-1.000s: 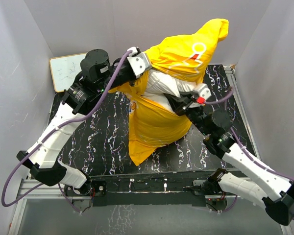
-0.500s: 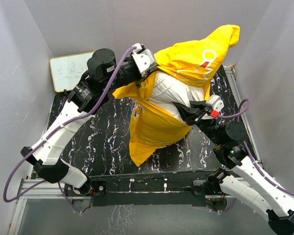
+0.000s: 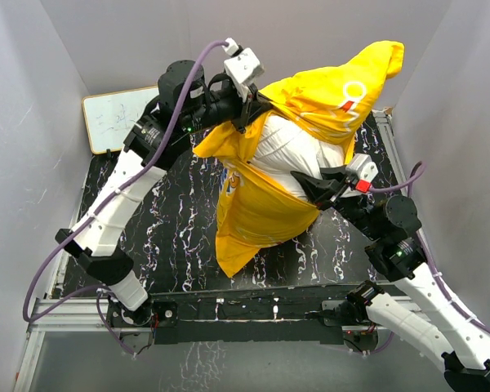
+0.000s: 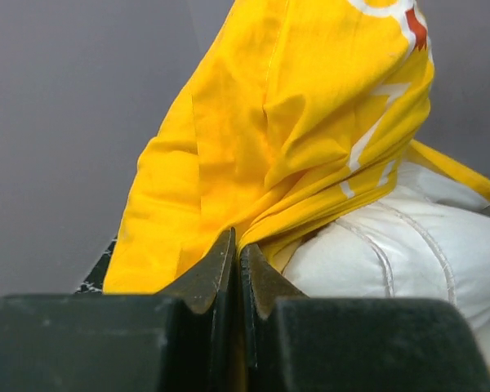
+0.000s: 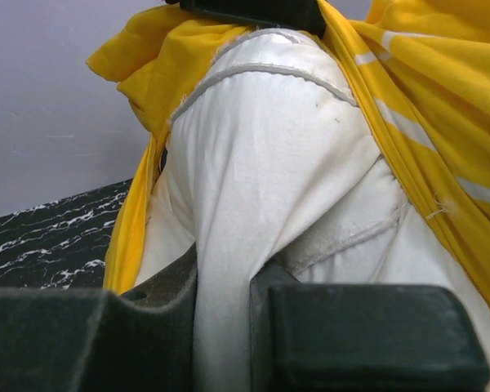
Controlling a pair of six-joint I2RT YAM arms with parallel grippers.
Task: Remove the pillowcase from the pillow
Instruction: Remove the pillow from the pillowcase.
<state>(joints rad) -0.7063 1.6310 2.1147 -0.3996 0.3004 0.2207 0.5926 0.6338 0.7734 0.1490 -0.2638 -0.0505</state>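
One pillowcase (image 3: 257,208), one pillow (image 3: 298,151), two arms, two grippers, one whiteboard (image 3: 113,118), one black marbled table (image 3: 167,229). The pillowcase is bright yellow and held up over the middle of the table, top corner poking high toward the back right wall, lower end down at the tabletop near the front; can't tell if it rests there. The pillow is partly inside: a white bulge shows through the opening mid-bundle, the rest is covered by yellow cloth. The left gripper (image 4: 235,249) is clamped tight on the pillowcase edge at the bundle's upper left, yellow cloth pinched at the fingertips. The right gripper (image 5: 223,282) is clenched on a fold of the white pillow from the right side. The print is only partly visible: white lines, a ring, a red spot; character and lettering not readable. The right arm is cut off at the bottom right of the top view. The whiteboard is in the back left corner, right edge behind the left arm, scribbles too faint to read
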